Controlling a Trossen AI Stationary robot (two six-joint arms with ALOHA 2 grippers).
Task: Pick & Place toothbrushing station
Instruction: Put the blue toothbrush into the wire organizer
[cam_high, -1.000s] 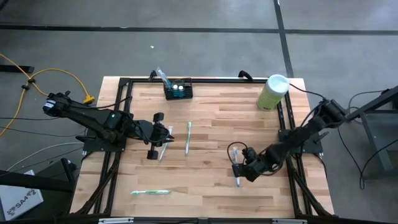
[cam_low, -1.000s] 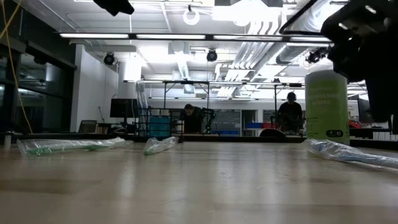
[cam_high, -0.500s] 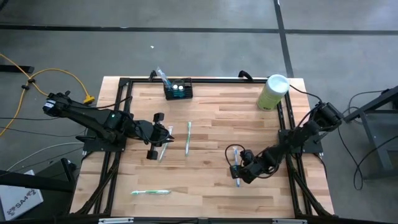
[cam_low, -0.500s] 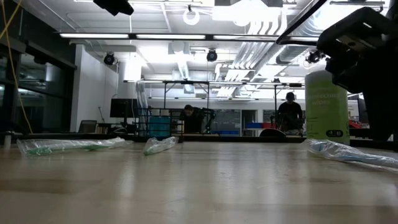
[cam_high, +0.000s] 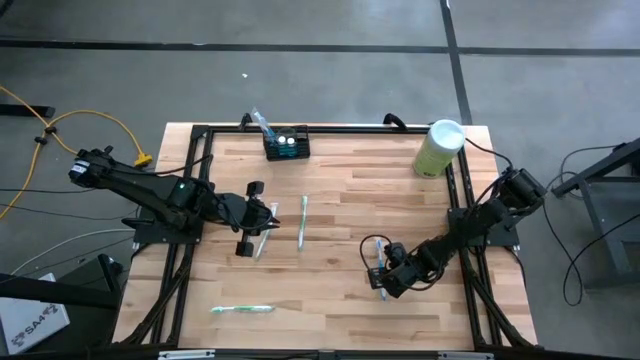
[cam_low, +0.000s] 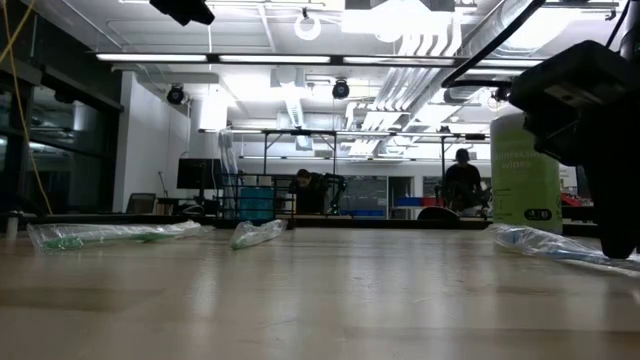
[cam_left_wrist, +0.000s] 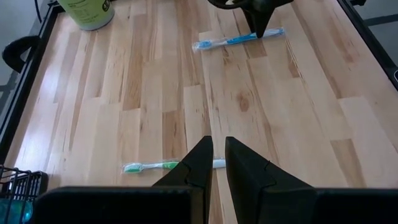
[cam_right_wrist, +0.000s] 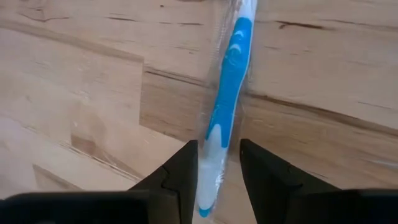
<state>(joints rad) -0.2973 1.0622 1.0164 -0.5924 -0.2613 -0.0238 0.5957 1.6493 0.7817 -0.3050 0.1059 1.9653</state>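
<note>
The toothbrushing station (cam_high: 287, 146), a small black slotted holder, stands at the table's far edge with a wrapped brush sticking up out of it. A blue toothbrush (cam_right_wrist: 233, 68) in a clear wrapper lies flat on the wood at the right. My right gripper (cam_right_wrist: 219, 146) is open and points steeply down. Its fingers stand on either side of the brush's handle, just above the table (cam_high: 381, 282). My left gripper (cam_left_wrist: 217, 163) hangs high over the table's left half (cam_high: 262, 225). Only a narrow slit shows between its fingers, with nothing in it.
A green-and-white toothbrush (cam_high: 302, 220) lies mid-table, ahead of my left gripper (cam_left_wrist: 168, 165). Another green one (cam_high: 242, 309) lies near the front edge. A pale slanted stick (cam_high: 261, 243) lies under my left gripper. A pale green cylinder (cam_high: 438, 148) stands at the far right corner.
My right gripper has sunk toward the blue toothbrush and shifted slightly toward the table's left. Its fingers now straddle the handle. The toothbrush has not moved.
</note>
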